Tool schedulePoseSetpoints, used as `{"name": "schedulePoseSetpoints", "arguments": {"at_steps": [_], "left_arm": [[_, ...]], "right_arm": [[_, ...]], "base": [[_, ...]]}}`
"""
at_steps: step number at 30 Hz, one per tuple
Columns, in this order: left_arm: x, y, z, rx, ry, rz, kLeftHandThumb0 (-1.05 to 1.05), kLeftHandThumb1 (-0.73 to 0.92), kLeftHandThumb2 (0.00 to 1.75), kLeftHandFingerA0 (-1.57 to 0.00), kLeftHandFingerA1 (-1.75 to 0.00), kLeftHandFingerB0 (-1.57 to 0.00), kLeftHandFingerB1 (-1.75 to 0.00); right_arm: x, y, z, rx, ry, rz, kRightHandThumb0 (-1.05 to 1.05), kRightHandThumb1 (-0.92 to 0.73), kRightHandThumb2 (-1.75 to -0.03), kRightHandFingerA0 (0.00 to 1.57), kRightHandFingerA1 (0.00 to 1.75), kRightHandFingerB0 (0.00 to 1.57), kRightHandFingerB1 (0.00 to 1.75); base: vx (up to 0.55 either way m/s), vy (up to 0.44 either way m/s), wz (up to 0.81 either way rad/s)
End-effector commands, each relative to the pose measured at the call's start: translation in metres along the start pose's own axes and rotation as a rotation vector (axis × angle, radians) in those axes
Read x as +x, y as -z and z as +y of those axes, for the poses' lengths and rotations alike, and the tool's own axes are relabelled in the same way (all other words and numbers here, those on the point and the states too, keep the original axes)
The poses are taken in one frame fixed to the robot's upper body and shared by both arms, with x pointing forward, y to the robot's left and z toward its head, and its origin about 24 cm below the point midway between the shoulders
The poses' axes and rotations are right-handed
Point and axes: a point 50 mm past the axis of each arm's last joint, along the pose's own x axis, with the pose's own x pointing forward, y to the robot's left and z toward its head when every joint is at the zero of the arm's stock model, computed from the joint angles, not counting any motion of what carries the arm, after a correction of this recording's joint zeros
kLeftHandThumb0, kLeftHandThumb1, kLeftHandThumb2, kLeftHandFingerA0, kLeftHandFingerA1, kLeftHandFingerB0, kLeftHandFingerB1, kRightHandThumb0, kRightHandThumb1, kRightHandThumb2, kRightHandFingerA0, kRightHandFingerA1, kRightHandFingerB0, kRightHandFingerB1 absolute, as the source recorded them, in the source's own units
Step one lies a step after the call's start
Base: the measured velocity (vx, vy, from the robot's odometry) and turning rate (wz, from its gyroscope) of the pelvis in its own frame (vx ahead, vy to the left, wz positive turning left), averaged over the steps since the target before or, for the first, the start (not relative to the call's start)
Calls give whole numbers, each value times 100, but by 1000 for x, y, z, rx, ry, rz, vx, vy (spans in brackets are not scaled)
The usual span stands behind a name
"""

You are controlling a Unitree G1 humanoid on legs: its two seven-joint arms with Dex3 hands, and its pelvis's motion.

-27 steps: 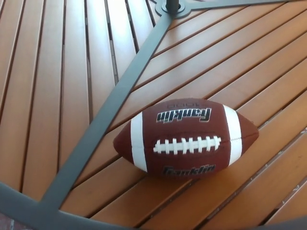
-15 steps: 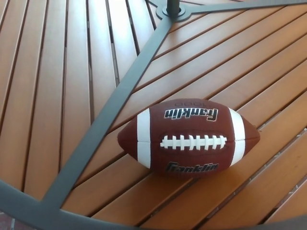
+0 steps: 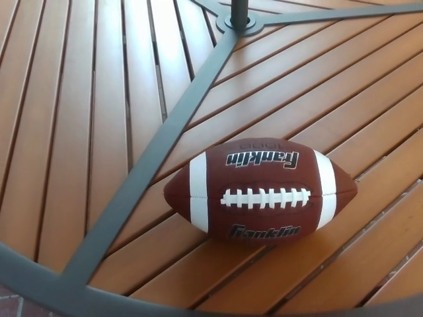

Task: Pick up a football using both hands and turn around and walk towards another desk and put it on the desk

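A brown Franklin football lay on its side on a round surface made of orange-brown wooden slats. The ball sat in the lower right part of the head view, its long axis running left to right, with the pointed ends aimed toward the picture's left and right edges. Its white laces faced up toward the camera. A white stripe ringed the ball near each end. The word "Franklin" appeared twice in black and white lettering, once above the laces, upside down, and once below them, upright.

A dark grey metal spoke ran diagonally from a central hub at the top of the picture down to the curved metal rim along the lower left edge. The football rested just to the right of this spoke, near it but apart from it. Another spoke led from the hub toward the upper right. The slats fanned out in different directions on each side of the spokes.

Neither robot hand was in the picture, so the state of the fingers could not be told.
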Motion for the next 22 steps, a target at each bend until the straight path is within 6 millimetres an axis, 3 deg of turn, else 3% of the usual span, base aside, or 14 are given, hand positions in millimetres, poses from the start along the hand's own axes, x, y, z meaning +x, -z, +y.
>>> {"name": "schedulePoseSetpoints", "arguments": {"at_steps": [1,2,3,4,5,9,10,11,12,13,16,17,22], "left_arm": [[-14,44,-95,203,161,96,-42,56,57,-121,-78,-116,-57],[-14,44,-95,204,161,96,-42,56,57,-121,-78,-116,-57],[-17,43,-99,266,190,38,-25,64,79,-115,-101,-110,-84],[-21,42,-104,339,234,-35,-25,64,79,-115,-101,-110,-84],[-27,44,-117,386,326,-77,-20,64,73,-98,-97,-96,-77],[-30,45,-123,406,360,-92,-20,64,73,-98,-97,-96,-77],[-37,46,-136,512,468,-146,-16,59,81,-102,-99,-105,-78],[-39,45,-140,526,496,-176,-13,56,82,-107,-94,-110,-75],[-40,45,-141,528,503,-186,-13,56,82,-107,-94,-110,-75],[-41,44,-141,535,507,-206,-16,58,73,-105,-83,-110,-68],[-41,44,-141,539,506,-213,-16,58,73,-105,-83,-110,-68],[-41,40,-143,534,503,-248,-19,58,94,-113,-97,-122,-82],[-43,35,-145,526,499,-303,-19,58,94,-113,-97,-122,-82]], "right_arm": [[-20,71,70,-61,184,221,-7,-42,-99,52,76,29,61],[-20,71,70,-62,186,221,-7,-42,-99,52,76,29,61],[-20,69,76,-82,152,201,-26,-62,-65,82,71,63,55],[-20,67,84,-105,108,176,-26,-62,-65,82,71,63,55],[-24,62,98,-233,-32,60,-34,-52,-58,134,60,106,54],[-27,61,105,-289,-89,11,-34,-52,-58,134,60,106,54],[-34,57,122,-473,-277,-117,-30,-52,-62,143,70,120,56],[-37,55,128,-516,-321,-165,-27,-46,-68,144,74,122,60],[-37,54,129,-528,-330,-181,-27,-46,-68,144,74,122,60],[-37,53,131,-518,-350,-183,-29,-51,-65,144,74,120,60],[-38,53,133,-519,-352,-187,-29,-51,-65,144,74,120,60],[-40,51,138,-503,-364,-221,-30,-52,-71,144,77,122,61],[-44,47,145,-478,-381,-275,-30,-52,-71,144,77,122,61]], "base": [[0,0,0],[0,0,0],[0,0,0],[0,0,0],[0,0,0],[0,0,0],[0,0,0],[0,0,0],[0,0,0],[0,0,0],[0,0,0],[0,0,0],[0,0,0]]}}
